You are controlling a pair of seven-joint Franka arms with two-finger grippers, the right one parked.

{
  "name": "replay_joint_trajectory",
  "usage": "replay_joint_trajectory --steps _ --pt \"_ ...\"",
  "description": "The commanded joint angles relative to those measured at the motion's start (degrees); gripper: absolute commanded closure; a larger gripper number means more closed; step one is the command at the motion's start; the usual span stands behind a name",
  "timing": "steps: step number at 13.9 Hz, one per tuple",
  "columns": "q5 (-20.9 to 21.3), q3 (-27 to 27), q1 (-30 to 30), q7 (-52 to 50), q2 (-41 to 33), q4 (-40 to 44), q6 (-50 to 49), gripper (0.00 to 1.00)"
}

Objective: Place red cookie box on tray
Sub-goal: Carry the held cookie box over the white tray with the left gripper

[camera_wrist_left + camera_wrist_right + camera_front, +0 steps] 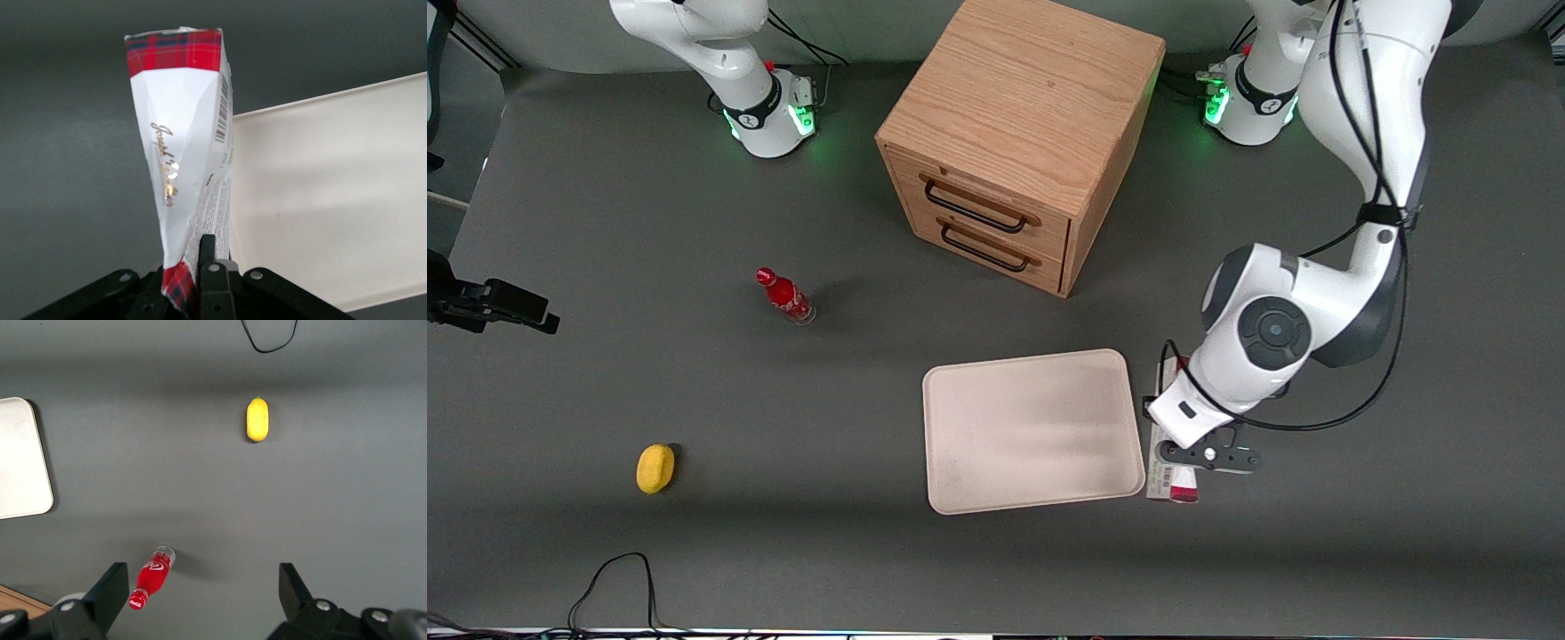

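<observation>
Right now, seen from the front, my hand point(1202, 455) is down over the red cookie box point(1172, 476), which is held above the bench point(694, 533) just beside the tray point(1033, 432), off its three o'clock edge. My wrist covers most of the carton; only its nearer end, pale with a red strip, shows below the fingers. I judge this to be the carrying step, with the box not yet on the tray. Next I would need to carry it toward nine o'clock, over the tray's bare middle, before lowering it.

From my wrist camera, the red cookie box point(180, 147) is pinched between my fingers point(207, 267), which are closed tight on its near end. The carton is thin and flat, with a white face carrying gold script, red tartan bands at both ends and a barcode along one side. The tray point(333, 200) lies close alongside it.

The parked arm's wrist view shows only a corner of the tray point(23, 460); the box is out of its sight.
</observation>
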Motion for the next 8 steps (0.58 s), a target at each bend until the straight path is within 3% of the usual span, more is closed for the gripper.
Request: replay_joint_trajectory --steps 1,8 --pt "2.26 0.54 -3.01 -4.77 3.52 1.24 3.8 1.0" --pt "2.7 1.15 -5.92 -10.41 5.03 1.33 1.27 1.0"
